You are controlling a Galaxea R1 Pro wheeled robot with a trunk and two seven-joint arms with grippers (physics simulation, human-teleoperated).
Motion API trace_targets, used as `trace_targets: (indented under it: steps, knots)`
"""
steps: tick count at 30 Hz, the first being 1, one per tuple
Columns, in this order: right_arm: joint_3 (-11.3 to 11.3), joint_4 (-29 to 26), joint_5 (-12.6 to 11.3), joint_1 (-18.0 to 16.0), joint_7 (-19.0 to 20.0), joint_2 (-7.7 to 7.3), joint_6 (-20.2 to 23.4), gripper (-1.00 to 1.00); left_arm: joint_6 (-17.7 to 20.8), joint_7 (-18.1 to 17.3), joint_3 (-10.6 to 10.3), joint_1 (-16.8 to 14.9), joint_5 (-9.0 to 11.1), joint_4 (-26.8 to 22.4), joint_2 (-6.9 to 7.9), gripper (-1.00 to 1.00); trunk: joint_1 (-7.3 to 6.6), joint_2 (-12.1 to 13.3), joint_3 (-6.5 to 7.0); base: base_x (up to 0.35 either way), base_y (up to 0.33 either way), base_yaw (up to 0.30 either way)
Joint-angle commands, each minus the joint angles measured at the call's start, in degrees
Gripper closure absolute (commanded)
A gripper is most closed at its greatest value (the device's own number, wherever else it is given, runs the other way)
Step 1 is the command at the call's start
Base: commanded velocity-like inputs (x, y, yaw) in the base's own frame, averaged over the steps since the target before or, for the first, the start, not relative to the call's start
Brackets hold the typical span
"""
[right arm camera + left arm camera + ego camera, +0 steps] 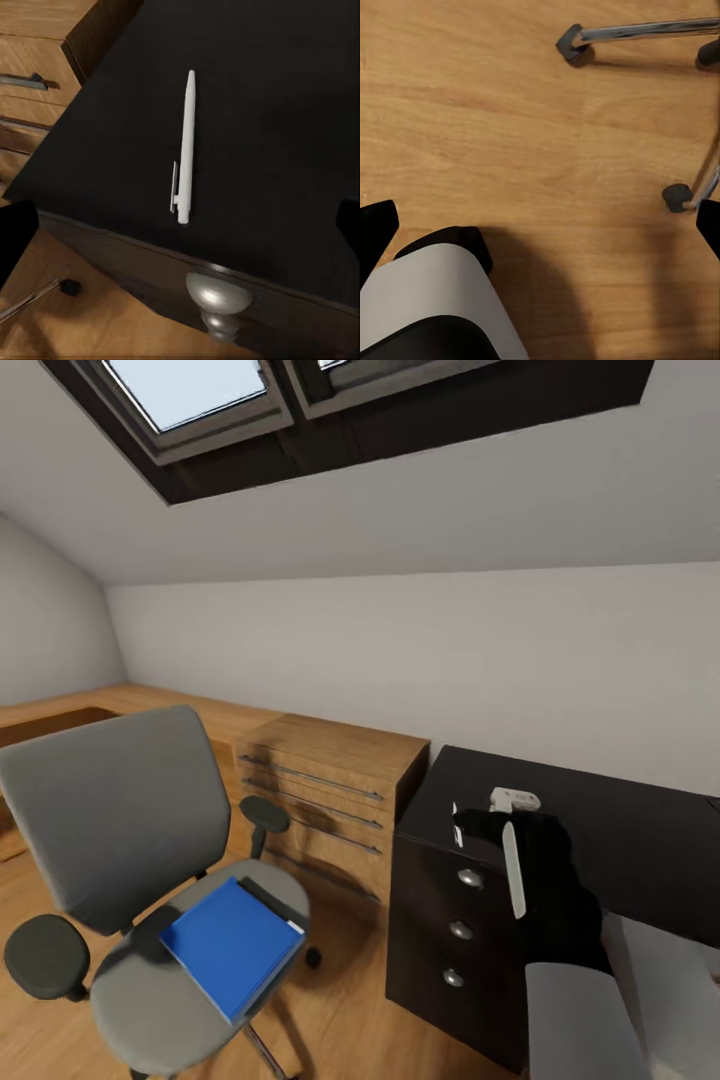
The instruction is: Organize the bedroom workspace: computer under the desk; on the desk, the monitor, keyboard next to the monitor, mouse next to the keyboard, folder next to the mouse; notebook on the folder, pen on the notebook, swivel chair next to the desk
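Observation:
The swivel chair (120, 830), with grey seat and back and black armrests, stands at the left on the wood floor. The bright-blue folder (232, 945) lies flat on its seat. A white pen (184, 146) lies on the top of a black drawer cabinet (450, 930), near the front edge above a silver knob. My right gripper (478, 828) hovers over that top; in the right wrist view it (180, 225) is open, with the pen between and ahead of the fingers, untouched. My left gripper (544, 225) hangs open above the floor beside the chair's chrome legs (645, 30).
A light-wood drawer unit (325, 800) stands against the wall between the chair and the black cabinet. A low wooden shelf (60, 710) runs along the left wall. A sloped ceiling with a skylight (190, 390) hangs overhead. Chair castors (679, 196) sit on the floor.

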Motion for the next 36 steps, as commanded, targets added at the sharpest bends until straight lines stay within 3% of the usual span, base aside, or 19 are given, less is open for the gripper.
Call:
trace_targets:
  steps: [1,5,8,15,18,21,22,24,29,34,36]
  knots:
    - [-0.05,-0.42,0.31,-0.02,0.3,0.08,0.28,-1.0,-0.53,0.19,-0.26,-0.01,0.61,-0.09,0.09,-1.0,-0.03,-0.03,-0.05,-0.265,0.175,0.0]
    - [0.42,-3.49,0.09,1.58,0.5,0.13,0.44,-1.0,-0.54,0.23,-0.25,-0.01,0.61,-0.08,0.09,-1.0,-0.03,-0.03,-0.05,-0.087,0.242,0.0]
    - [2.08,-4.45,0.04,2.22,0.59,0.13,0.51,-1.0,-0.54,0.27,-0.26,-0.01,0.59,-0.08,0.09,-1.0,-0.03,-0.03,-0.05,-0.025,0.091,0.0]
    - [2.86,-5.29,0.0,2.73,0.64,0.13,0.54,-1.0,-0.54,0.26,-0.26,-0.01,0.55,-0.12,0.09,-1.0,-0.03,-0.03,-0.05,-0.005,0.029,-0.01]
    - [4.1,-7.59,0.02,4.31,5.47,0.13,0.51,-1.0,-0.62,0.03,-0.27,-0.01,-1.13,-0.63,0.0,-1.0,-0.03,-0.03,-0.05,0.0,0.218,-0.219]
    - [5.25,-9.23,0.17,6.22,13.56,0.09,0.48,-1.0,-0.79,0.32,-0.74,0.01,-4.65,-2.86,-0.93,-1.0,-0.03,-0.03,-0.05,0.0,0.098,-0.125]
    - [5.25,-9.23,0.17,6.22,13.56,0.09,0.48,-1.0,-0.79,0.32,-0.74,0.01,-4.65,-2.86,-0.93,-1.0,-0.03,-0.03,-0.05,0.0,0.065,-0.083]
    - [5.95,-9.72,0.22,7.04,17.34,0.08,0.41,-1.0,-0.86,0.59,-0.94,0.04,-6.55,-4.75,-1.34,-1.0,-0.03,-0.03,-0.05,0.0,0.038,-0.048]
    - [7.94,-10.11,0.29,8.16,20.63,0.04,0.22,-1.0,-0.88,0.77,-1.06,0.11,-8.15,-7.32,-1.48,-1.0,-0.03,-0.03,-0.05,0.0,0.021,-0.027]
    - [13.72,-10.43,0.44,10.62,23.09,0.05,-0.29,-1.0,-0.89,0.83,-1.0,0.19,-9.09,-10.17,-1.07,-1.0,-0.03,-0.03,-0.05,0.0,0.005,-0.007]
    - [14.23,-10.42,0.49,10.75,23.2,0.03,-0.32,-1.0,-0.91,0.85,-0.99,0.22,-9.12,-10.28,-1.05,-1.0,-0.03,-0.03,-0.05,0.0,0.002,-0.002]
